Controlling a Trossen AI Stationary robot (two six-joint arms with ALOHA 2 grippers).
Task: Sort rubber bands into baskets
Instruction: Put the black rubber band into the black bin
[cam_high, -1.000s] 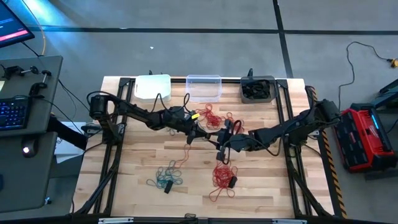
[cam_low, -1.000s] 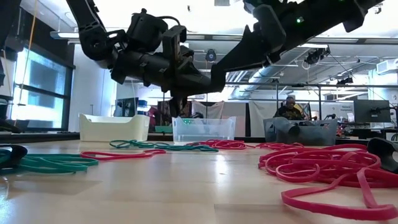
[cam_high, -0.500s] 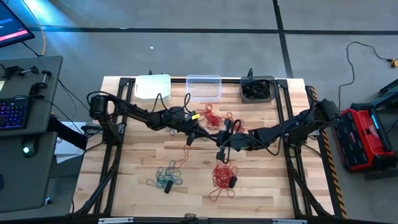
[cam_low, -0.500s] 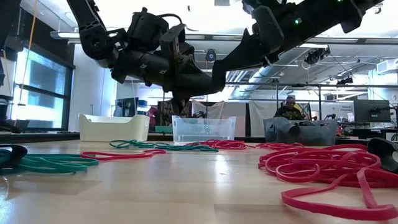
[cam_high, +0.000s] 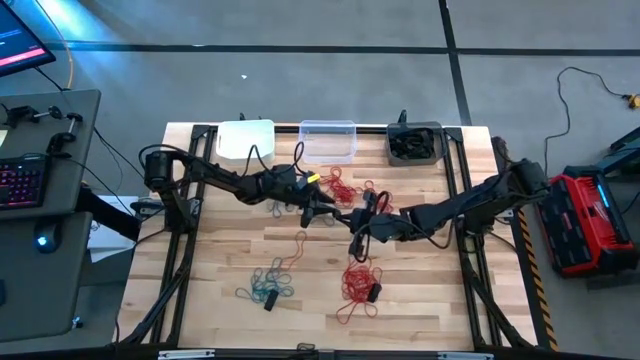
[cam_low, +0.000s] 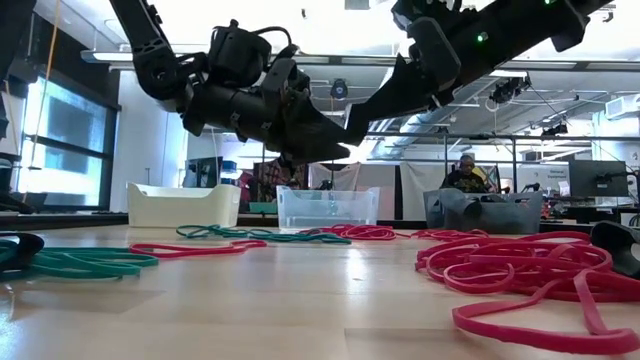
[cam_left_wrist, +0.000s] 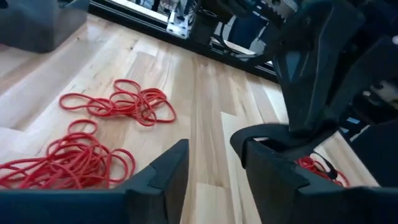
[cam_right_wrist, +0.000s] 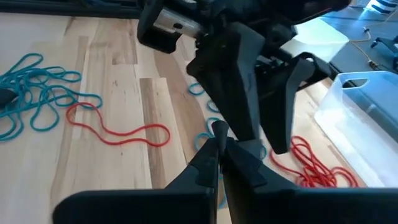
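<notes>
hidden: dark grey basket (cam_high: 414, 144) contents unclear | clear basket (cam_right_wrist: 367, 118) cut off by frame edge

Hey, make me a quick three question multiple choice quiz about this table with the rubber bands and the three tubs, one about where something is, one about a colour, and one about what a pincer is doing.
1. Where does the clear tub stand?
A. Between the white tub and the dark grey tub
B. At the table's near edge
C. On the floor

2. What colour is the bunch of rubber bands lying toward the front left of the table?
A. Yellow
B. Teal
C. White

3. How does the right pincer stand?
A. Wide open
B. Out of view
C. Shut

Answers:
1. A: the clear tub sits in the back row between the white tub and the dark grey tub.
2. B: the front left bunch is teal.
3. C: the right pincer has its fingers pressed together, close to the left pincer.
</notes>
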